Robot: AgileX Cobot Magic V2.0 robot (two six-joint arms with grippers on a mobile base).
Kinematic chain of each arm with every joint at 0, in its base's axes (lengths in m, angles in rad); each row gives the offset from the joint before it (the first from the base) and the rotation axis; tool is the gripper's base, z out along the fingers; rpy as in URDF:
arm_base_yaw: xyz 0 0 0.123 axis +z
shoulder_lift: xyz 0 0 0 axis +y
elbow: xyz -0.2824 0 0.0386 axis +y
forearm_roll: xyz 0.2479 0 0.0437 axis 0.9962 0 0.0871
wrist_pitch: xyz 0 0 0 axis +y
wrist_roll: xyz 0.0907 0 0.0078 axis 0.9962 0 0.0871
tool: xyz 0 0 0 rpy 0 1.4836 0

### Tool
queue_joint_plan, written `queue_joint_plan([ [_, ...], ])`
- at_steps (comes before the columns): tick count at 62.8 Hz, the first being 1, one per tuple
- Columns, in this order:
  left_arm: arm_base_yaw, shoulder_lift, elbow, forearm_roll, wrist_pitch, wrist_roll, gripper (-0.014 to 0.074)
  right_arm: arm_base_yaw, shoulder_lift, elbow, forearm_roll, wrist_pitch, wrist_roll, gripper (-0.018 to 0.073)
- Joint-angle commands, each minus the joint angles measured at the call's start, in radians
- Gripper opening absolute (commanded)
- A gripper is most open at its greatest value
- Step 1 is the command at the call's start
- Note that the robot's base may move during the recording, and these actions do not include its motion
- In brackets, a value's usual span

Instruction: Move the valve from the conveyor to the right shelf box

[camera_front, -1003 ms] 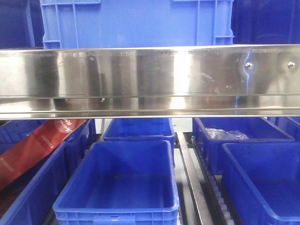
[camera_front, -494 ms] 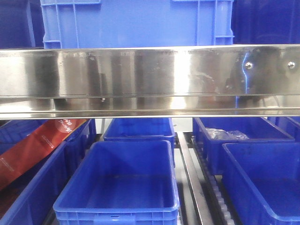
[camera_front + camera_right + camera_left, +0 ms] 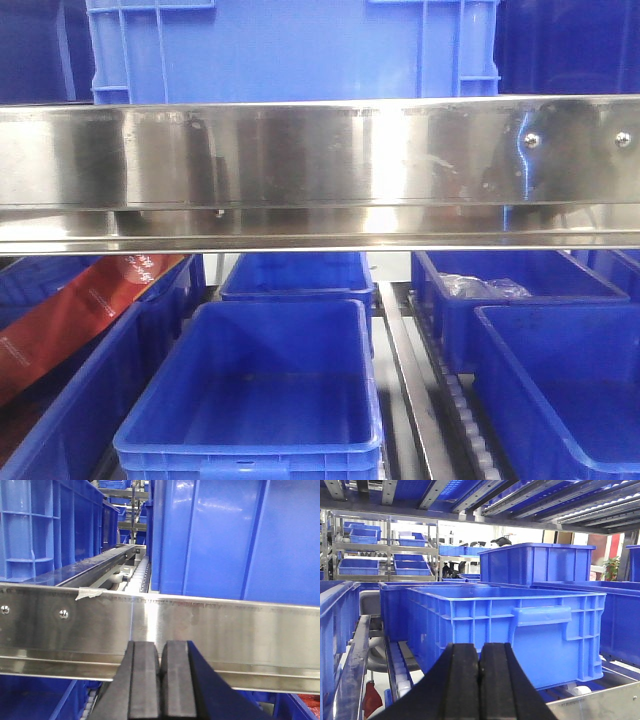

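With both claws pressed closed and empty, left claw (image 3: 479, 680) facing a blue box (image 3: 510, 630), right claw (image 3: 161, 680) at the shelf rail (image 3: 200, 625), no valve shows; finding it comes next.

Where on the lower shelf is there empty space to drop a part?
The near centre bin shows a bare floor, and so does the near right bin. The far right bin holds clear plastic; the left bin holds a red pack.

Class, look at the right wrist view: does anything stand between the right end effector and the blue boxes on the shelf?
Yes. A steel shelf rail runs straight across in front of the shut right end effector; the blue box sits behind and above it. No valve is visible.
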Motion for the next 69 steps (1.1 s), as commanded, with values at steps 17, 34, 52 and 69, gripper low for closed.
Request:
queue_joint_plan([
  [17,0.116,-0.026,0.049,0.094,-0.065,-0.007,-0.011,-0.003,-0.003,0.0,-0.008,-0.017,-0.002,-0.0162],
  [34,0.354,-0.151,0.243,0.301,-0.062,-0.198,-0.011,-0.003,-0.003,0.0,-0.008,-0.017,-0.002,-0.0162],
  [52,0.332,-0.225,0.386,0.238,-0.016,-0.229,-0.011,-0.003,-0.003,0.0,-0.008,-0.017,-0.002,-0.0162],
  [69,0.269,-0.225,0.386,0.229,-0.017,-0.229,-0.011,-0.003,-0.003,0.0,-0.008,-0.017,-0.002,-0.0162],
])
